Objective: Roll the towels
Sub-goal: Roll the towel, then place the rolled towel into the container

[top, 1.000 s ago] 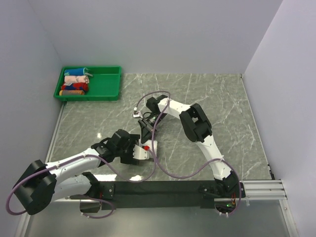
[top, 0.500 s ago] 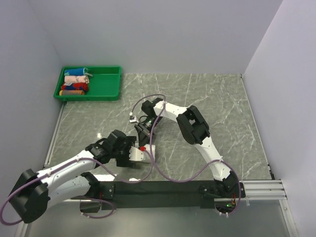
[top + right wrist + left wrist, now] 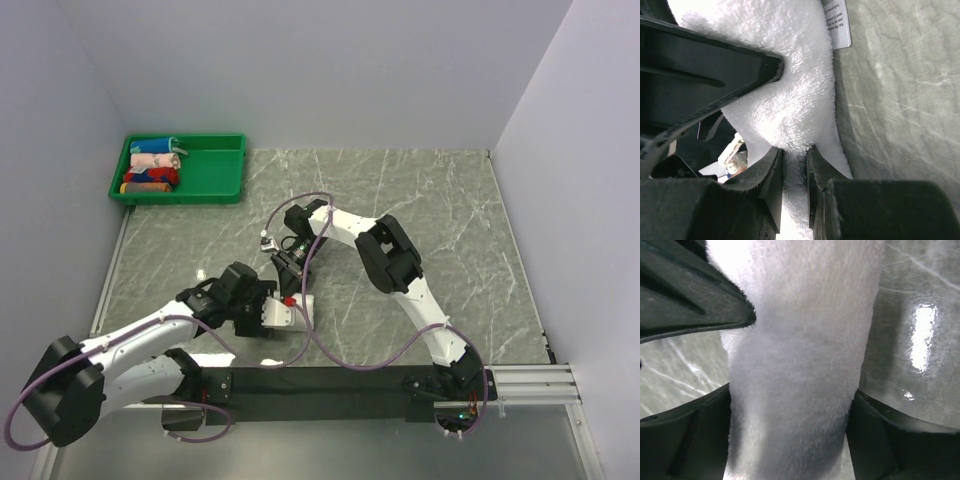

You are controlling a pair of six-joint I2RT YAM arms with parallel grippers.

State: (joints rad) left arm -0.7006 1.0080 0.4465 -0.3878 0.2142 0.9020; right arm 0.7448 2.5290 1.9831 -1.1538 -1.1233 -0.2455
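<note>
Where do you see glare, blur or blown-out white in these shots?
Left wrist view: glare patch on the table, towel soft and blurry up close. Right wrist view: towel top blown out, label text unreadable. Top view: evenly lit, sharp.

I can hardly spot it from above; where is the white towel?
In the overhead view, the white towel sits bunched left of centre near the front of the table, between the left hand and right hand.

Towel cut off by wrist-cam edges; tag txt illegible.
</note>
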